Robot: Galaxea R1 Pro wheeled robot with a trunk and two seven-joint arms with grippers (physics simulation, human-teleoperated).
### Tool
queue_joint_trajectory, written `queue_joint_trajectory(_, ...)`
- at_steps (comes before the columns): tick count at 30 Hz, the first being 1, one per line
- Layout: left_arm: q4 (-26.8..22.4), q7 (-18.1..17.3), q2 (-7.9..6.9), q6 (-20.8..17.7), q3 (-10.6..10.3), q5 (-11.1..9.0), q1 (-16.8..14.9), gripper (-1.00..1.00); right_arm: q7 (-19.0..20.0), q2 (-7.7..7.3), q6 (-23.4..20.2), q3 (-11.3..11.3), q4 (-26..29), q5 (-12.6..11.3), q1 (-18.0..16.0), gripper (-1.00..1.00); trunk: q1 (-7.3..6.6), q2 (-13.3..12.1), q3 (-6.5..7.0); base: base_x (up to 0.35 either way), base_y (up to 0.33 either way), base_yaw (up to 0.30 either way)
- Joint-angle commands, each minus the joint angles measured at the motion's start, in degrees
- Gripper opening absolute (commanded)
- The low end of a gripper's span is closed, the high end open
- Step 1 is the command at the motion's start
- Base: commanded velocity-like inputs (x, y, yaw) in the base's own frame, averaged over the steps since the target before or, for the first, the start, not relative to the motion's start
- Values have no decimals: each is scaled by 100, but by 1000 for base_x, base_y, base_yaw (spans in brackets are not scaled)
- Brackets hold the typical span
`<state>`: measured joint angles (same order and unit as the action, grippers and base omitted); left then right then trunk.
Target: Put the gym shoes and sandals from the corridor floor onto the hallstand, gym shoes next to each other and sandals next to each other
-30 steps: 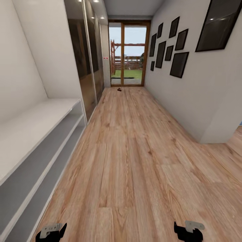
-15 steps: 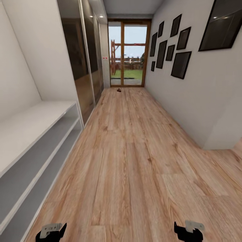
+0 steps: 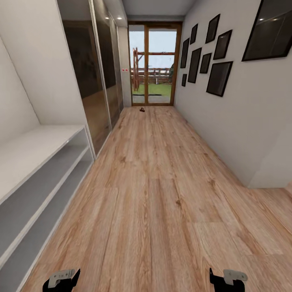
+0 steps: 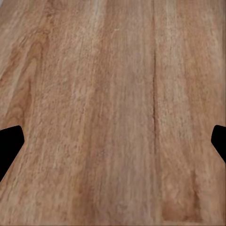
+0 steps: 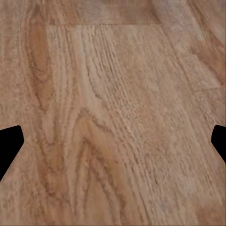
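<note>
The corridor floor of light wood planks runs ahead to a glass door. Far down it, just before the door, lies a small dark brown thing, too small to tell whether it is a sandal. The gym shoes are out of view; the hallstand is the whitish open-shelf unit on the left. My left gripper and right gripper hang low at the bottom edge of the head view. Each is open over bare planks, with nothing between the fingers, as seen for the left gripper and the right gripper in the wrist views.
A plain whitish open-shelf unit lines the left wall. Past it stands a dark mirrored wardrobe. The right wall carries black picture frames and ends at a corner. The glass door closes the far end.
The whole view has shifted: the camera has moved forward down the corridor, so the shelf unit and wall corner sit nearer. Both grippers hold the same pose.
</note>
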<state>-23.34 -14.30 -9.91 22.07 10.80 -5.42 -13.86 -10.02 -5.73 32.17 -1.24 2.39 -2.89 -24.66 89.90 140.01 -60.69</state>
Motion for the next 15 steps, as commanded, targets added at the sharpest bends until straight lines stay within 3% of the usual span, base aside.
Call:
queue_joint_trajectory(1,5,-57,2,-1,21,-56,-3,100,12,1,37,-8,-3,-25,-1,100,2,2,-5,307,-133,0)
queue_joint_trajectory(8,5,-51,-2,-4,47,-49,-3,100,-5,8,88,-14,-9,-16,5,100,2,2,-5,306,-133,0)
queue_joint_trajectory(15,5,-47,-5,-9,47,-51,-4,100,0,149,74,-16,-63,-19,10,100,2,2,-5,317,-106,0)
